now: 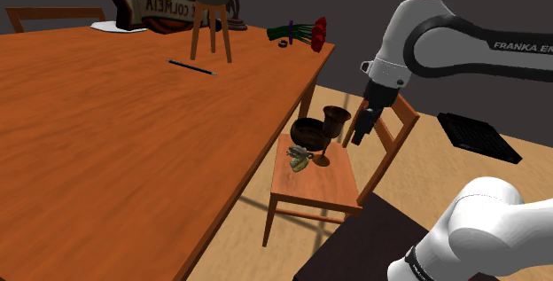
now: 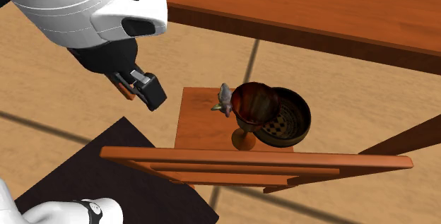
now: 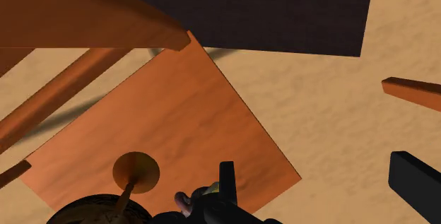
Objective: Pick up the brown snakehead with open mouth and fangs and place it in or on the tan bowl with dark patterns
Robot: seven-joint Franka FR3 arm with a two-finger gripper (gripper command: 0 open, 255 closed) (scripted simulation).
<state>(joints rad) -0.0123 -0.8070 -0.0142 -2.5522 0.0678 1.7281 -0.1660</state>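
Nothing is done yet. The snakehead lies on the chair seat near its front edge, beside the goblet and outside the bowl. The claw hovers above, fingers spread and empty. Grasping, lifting and placing remain. A wooden desk stands alongside on a pale plank floor, before a dark wall.

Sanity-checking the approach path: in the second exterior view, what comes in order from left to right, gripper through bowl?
gripper → snakehead → dark goblet → patterned bowl
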